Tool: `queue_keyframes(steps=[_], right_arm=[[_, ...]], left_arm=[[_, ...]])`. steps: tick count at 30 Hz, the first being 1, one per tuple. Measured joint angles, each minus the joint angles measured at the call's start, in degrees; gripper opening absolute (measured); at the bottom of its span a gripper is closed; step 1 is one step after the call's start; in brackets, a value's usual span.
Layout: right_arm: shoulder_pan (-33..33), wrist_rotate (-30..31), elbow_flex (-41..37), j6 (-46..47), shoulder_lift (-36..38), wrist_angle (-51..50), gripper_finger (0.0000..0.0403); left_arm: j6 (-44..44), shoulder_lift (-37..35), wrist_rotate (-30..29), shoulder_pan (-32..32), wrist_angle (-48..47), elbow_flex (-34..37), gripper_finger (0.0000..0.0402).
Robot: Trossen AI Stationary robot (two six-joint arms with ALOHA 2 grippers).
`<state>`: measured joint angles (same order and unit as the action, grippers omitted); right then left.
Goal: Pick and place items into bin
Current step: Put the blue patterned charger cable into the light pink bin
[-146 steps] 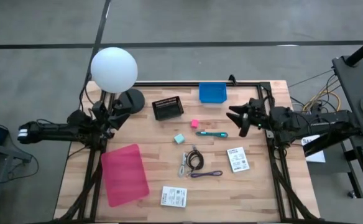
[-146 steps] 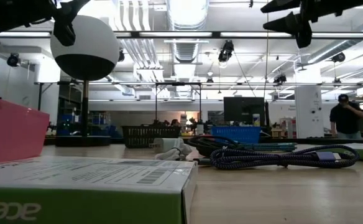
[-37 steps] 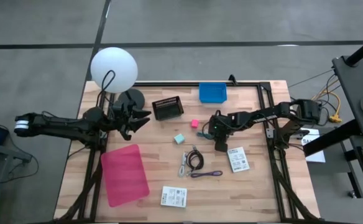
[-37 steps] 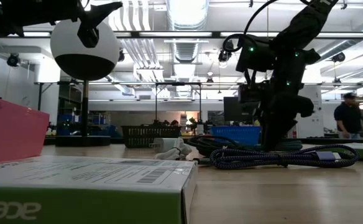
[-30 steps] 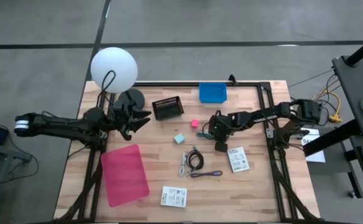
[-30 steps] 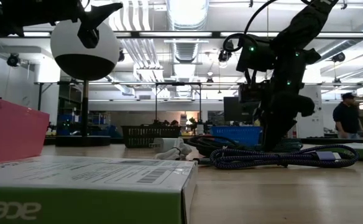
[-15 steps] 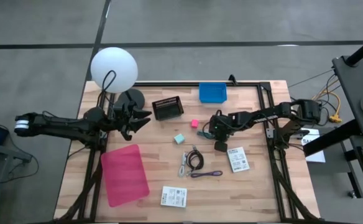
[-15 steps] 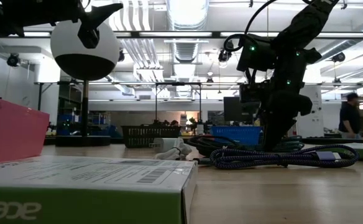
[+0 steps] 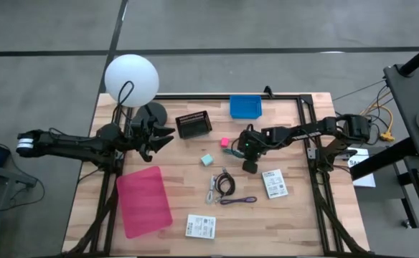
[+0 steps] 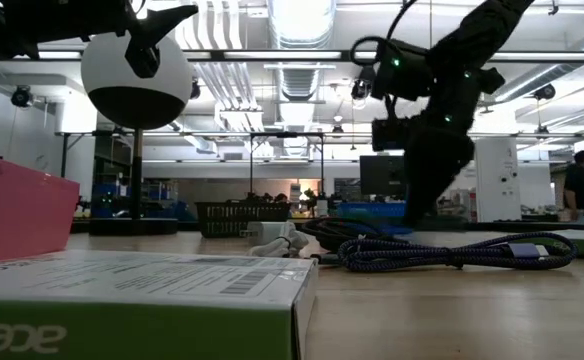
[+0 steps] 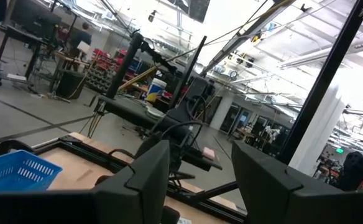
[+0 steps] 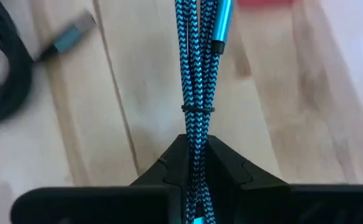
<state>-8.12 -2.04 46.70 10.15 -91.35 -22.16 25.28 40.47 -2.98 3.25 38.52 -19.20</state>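
Right gripper (image 12: 194, 163) clenched a teal braided cable (image 12: 196, 68) beside the pink cube (image 9: 224, 142), its ends cut off; left gripper (image 11: 197, 177) stood released.

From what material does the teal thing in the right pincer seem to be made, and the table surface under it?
The teal cable, held in the shut right pincer, looks sheathed in woven fabric: a blue and black zigzag braid shows. Its plug tip looks like smooth metal or plastic. The table looks like pale, matte wood planks with visible grain and seams.

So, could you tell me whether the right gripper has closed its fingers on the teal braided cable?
Yes, in the right wrist view the right gripper has its fingers pinched on the bundled teal braided cable.
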Motion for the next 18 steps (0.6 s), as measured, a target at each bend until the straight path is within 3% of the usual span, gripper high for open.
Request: queue_keyframes(steps=[9,18], right_arm=[[0.0,0.0,7.5,-0.2,0.0,0.9,0.0029],[0.6,-1.7,13.5,-2.0,0.1,9.8,0.0029]], left_arm=[[-0.1,0.0,0.0,0.0,0.0,0.0,0.016],[-0.1,0.0,0.0,0.0,0.0,0.0,0.016]])
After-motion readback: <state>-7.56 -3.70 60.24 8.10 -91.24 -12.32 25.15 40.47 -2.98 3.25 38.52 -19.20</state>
